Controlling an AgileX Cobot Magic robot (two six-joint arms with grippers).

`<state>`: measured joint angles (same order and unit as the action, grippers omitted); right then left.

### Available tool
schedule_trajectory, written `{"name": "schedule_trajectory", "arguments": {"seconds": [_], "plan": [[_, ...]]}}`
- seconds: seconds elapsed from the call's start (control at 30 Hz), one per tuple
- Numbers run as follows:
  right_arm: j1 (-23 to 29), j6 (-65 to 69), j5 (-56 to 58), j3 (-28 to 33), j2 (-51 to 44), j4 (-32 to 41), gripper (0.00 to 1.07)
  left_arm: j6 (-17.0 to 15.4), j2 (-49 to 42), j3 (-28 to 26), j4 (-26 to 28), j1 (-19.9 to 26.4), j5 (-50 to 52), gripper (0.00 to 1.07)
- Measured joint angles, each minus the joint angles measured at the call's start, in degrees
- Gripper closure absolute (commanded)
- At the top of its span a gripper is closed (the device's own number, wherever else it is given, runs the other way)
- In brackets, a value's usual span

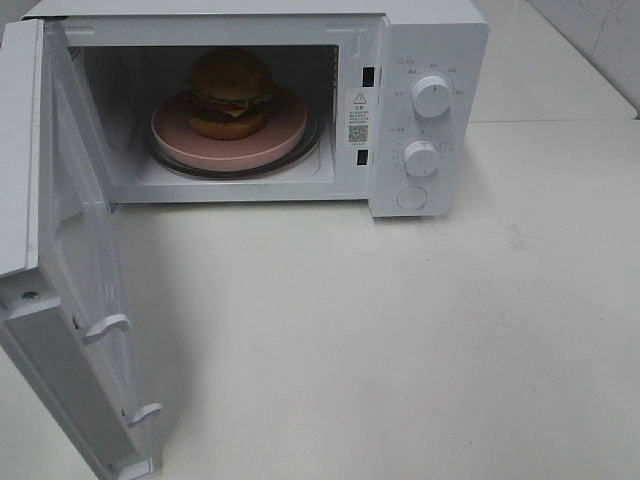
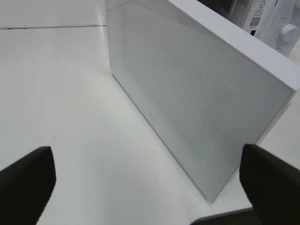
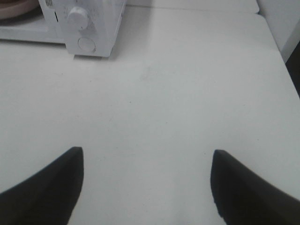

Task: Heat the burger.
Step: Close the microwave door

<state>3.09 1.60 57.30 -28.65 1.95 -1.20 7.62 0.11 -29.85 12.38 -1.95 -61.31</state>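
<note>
Exterior high view, left side: the microwave door (image 1: 80, 250) is seen standing wide open, filling the left edge of the frame from top to bottom, with two latch hooks (image 1: 105, 328) on its inner face.
Upper left of centre: the burger (image 1: 231, 92) is placed upright on a round pink plate (image 1: 280, 135), which lies on the glass turntable (image 1: 312, 152) inside the open cavity of the microwave (image 1: 300, 190). A golden-brown bun, green lettuce and a dark patty can be made out.
Upper right of centre: the control panel is shown with an upper knob (image 1: 431, 96), a lower knob (image 1: 421, 158) and a round button (image 1: 411, 197) beneath them.
Lower centre to right: the white table (image 1: 420, 350) is spread across the rest of the frame.
Left wrist view: the left gripper (image 2: 146, 157) is held with its black fingers (image 2: 28, 180) spread wide and nothing between them. The perforated face of the door is seen just beyond them, not touched.
Right wrist view: the right gripper (image 3: 147, 154) is likewise held wide, nothing gripped, with only table surface between its fingers (image 3: 51, 183). The panel end of the microwave is seen well apart from it.
</note>
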Motion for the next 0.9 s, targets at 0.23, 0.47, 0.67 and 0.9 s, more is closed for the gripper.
{"name": "schedule_trajectory", "arguments": {"seconds": [0.23,0.47,0.67,0.9], "plan": [[-2.0,-0.1,0.0,0.0,-2.2,0.0,0.33,0.0,0.0,0.0,0.0,0.0,0.0,0.07],[-2.0,-0.1,0.0,0.0,-2.2,0.0,0.33,0.0,0.0,0.0,0.0,0.0,0.0,0.07],[-2.0,-0.1,0.0,0.0,-2.2,0.0,0.33,0.0,0.0,0.0,0.0,0.0,0.0,0.07],[-2.0,-0.1,0.0,0.0,-2.2,0.0,0.33,0.0,0.0,0.0,0.0,0.0,0.0,0.07]]}}
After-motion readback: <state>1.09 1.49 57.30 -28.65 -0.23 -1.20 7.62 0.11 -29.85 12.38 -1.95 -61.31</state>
